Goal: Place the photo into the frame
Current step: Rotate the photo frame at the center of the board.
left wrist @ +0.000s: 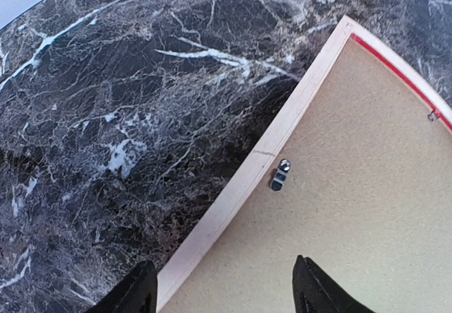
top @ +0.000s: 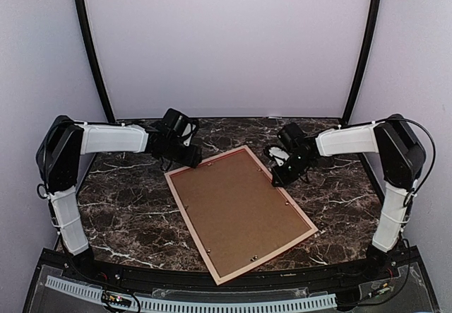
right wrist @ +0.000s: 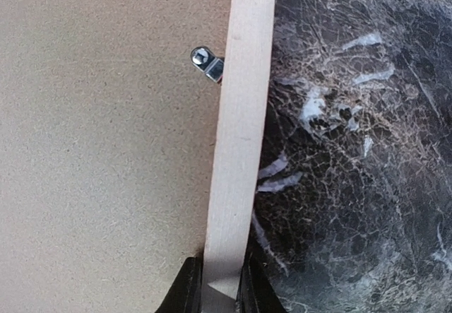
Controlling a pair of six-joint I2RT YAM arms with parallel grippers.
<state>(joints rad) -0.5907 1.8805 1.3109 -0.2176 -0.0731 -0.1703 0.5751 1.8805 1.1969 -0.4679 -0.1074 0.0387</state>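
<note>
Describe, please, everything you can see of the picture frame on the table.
The frame lies back-up, skewed, on the dark marble table: thin pale-wood rails, a red sliver at one edge, brown backing board inside, small metal clips. The jaws of the right gripper pinch one rail; the left gripper hovers open above another.

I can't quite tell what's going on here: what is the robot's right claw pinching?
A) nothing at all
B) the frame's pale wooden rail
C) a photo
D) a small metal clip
B: in the right wrist view the right gripper has a finger on each side of the pale rail of the frame; the metal clip sits farther along.
</note>
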